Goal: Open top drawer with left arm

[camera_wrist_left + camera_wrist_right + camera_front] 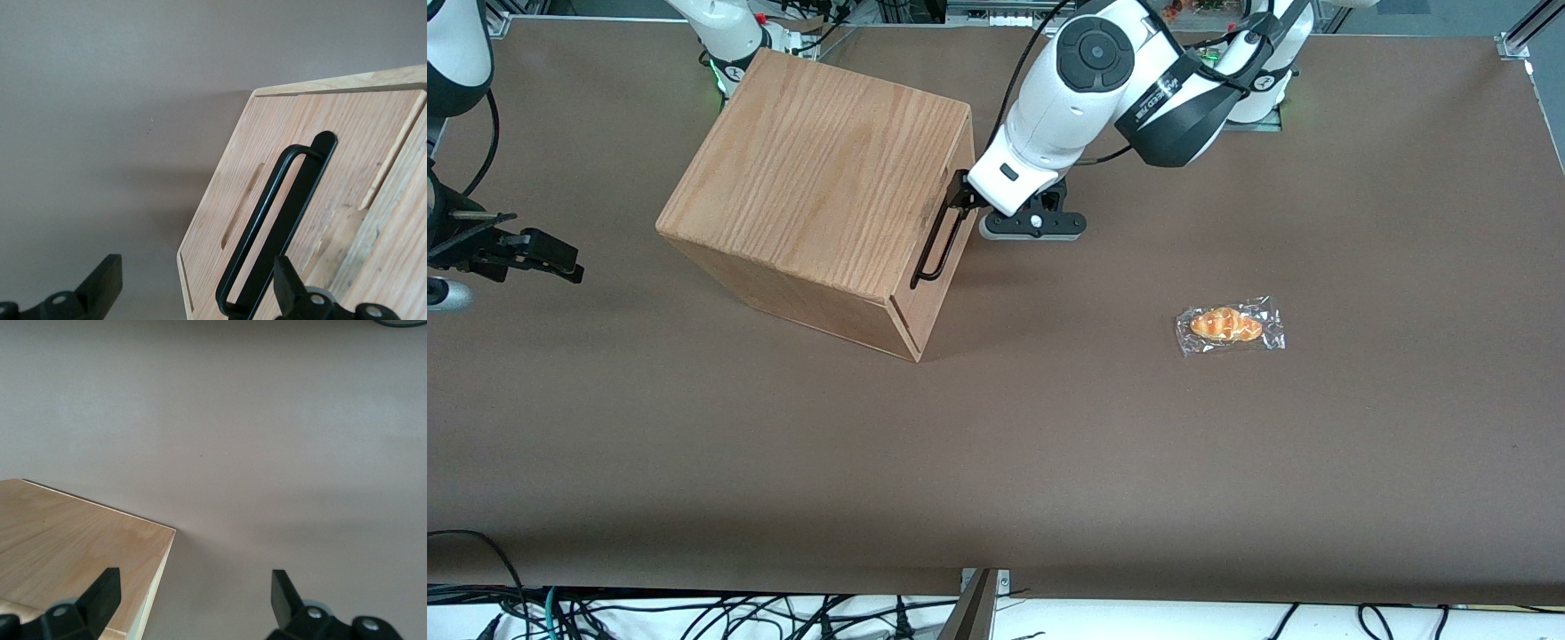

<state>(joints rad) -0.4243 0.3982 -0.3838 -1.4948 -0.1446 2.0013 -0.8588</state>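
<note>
The wooden cabinet (809, 178) stands on the brown table, its front turned toward the working arm's end. The top drawer (945, 276) (347, 127) sits flush in the cabinet, shut. Its long black bar handle (935, 249) (273, 220) runs along the front. My left arm (1085, 80) reaches down in front of the drawer. Its gripper (960, 191) (195, 267) is open at the handle's end farther from the front camera. In the wrist view the bar's end lies between the two fingers (288, 280), close to one of them and untouched by either.
A bread roll in a clear wrapper (1230, 325) lies on the table toward the working arm's end, nearer the front camera than the cabinet. The right wrist view shows a corner of the cabinet's top (73, 547) and bare table (280, 453).
</note>
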